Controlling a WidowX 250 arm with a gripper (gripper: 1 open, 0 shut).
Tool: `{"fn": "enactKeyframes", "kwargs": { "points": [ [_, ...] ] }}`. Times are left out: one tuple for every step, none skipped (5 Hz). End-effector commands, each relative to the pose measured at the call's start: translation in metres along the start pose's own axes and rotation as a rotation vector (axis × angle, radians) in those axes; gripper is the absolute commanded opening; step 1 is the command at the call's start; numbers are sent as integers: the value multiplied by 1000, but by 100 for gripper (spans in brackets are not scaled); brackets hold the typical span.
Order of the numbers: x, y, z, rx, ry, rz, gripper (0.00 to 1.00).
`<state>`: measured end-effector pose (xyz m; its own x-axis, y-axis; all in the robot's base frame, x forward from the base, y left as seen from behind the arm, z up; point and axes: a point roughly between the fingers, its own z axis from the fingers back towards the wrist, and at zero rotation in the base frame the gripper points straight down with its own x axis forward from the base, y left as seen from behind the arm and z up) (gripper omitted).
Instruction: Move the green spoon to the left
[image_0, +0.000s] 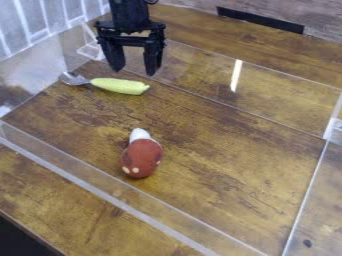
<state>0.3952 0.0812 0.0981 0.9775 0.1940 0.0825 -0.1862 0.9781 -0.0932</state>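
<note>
The green spoon (110, 85) lies flat on the wooden table at the upper left, its yellow-green handle pointing right and its small silver head at the left end near the clear wall. My gripper (132, 67) hangs above and slightly behind it, to the right of its middle, with its black fingers (115, 59) spread open and nothing between them. It is not touching the spoon.
A red-brown rounded object with a white tip (140, 153) lies in the middle of the table. Clear acrylic walls (147, 213) fence the work area, with a clear divider strip (234, 82) at the back right.
</note>
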Motion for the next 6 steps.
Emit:
{"fn": "enactKeyframes", "kwargs": {
  "points": [
    [6,-11,61,29,-149,-8,100],
    [6,-22,65,35,-151,-37,100],
    [5,-30,60,37,-141,-58,100],
    [3,-32,57,47,-138,-63,100],
    [1,-32,54,55,-135,-63,100],
    [0,-28,49,64,-134,-48,100]
  ]
}}
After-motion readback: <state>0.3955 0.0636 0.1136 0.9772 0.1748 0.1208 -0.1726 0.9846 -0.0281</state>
